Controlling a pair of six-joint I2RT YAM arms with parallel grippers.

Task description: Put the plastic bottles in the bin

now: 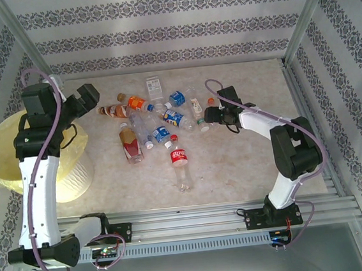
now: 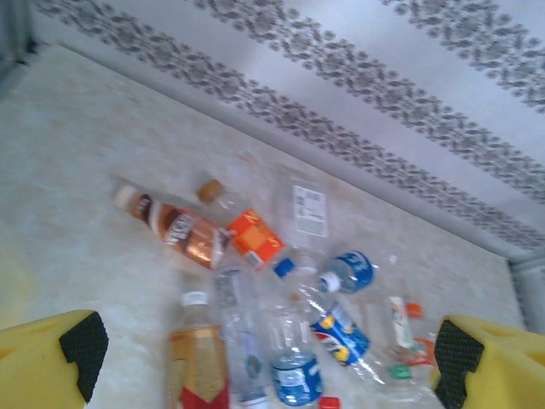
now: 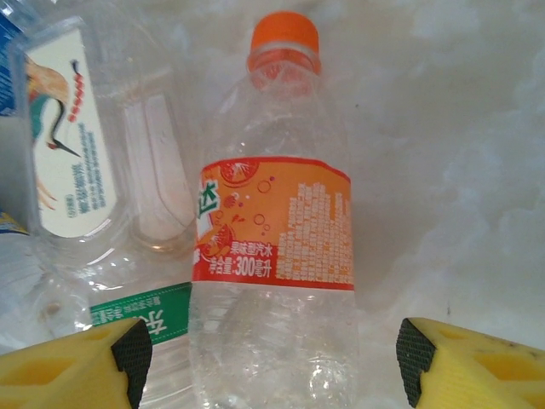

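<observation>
**Surface** (image 1: 235,162): pale marbled top, walled by striped patterned panels; carries all the loose items.

**Bin** (image 1: 1,162): round, pale yellow, with a thin yellow liner. It stands at the left edge of the top view, off the surface and partly hidden behind the left arm.

**Left end effector** (image 2: 264,354): raised over the upper left of the surface, just left of the bottle cluster. Its yellow fingers are spread wide at the lower corners of the left wrist view, gripping nothing.

**Right end effector** (image 3: 274,358): low at the right side of the cluster, fingers spread, one each side of an orange-capped bottle with a gap on both sides.

**Plastic bottles** (image 1: 143,132): about a dozen, lying on their sides in a loose cluster at upper centre of the surface, well apart from the bin.

- Red-labelled bottle (image 1: 179,161): lies alone below the cluster.
- Orange-capped bottle (image 3: 277,230): clear, with an orange and red label, between the right fingers.
- Brown-labelled bottle (image 2: 183,234): upper left of the cluster.
- Blue-labelled bottle (image 2: 341,336): crumpled, mid-cluster.
</observation>
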